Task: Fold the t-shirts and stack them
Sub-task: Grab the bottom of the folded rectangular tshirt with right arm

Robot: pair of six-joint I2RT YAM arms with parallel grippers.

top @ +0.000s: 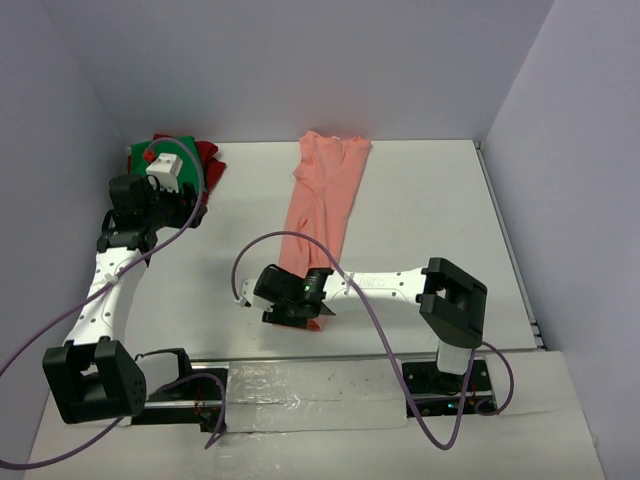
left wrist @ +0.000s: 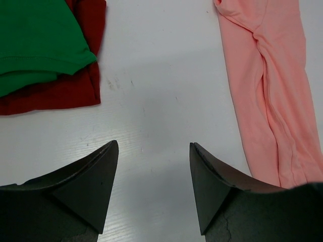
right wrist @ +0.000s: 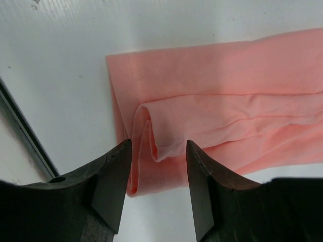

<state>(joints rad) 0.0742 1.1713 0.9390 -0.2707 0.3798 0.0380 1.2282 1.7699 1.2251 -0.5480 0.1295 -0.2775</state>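
Cloth first: the pink shirt point(top: 325, 200) lay folded lengthwise into a long narrow strip, running from the far middle of the table point(top: 440, 220) down toward its near edge. We judged that shape to be deliberate, since a strip only needs doubling end over end to become a square for stacking. At its near end the hem had buckled into a small raised loop, and the right gripper point(right wrist: 159, 146) stood right there, one finger on each side of the loop, the jaws apart and not yet pinching it. We read this as lining up for a grasp on the near end, so the strip could be carried back over itself. The green shirt point(left wrist: 35, 40) sat folded on the red shirt point(left wrist: 60, 93) in the far left corner, well apart from the pink one, presumably the stack it would join. The left gripper point(left wrist: 154, 146) hung near that stack over bare table, fingers spread and holding nothing, probably parked clear of the fold. A purple cable point(top: 265, 239) arched above the strip beside the right wrist and could brush the cloth during a lift. The dark rail point(right wrist: 30, 133) at the table edge lay near the hem, leaving little room on that side.
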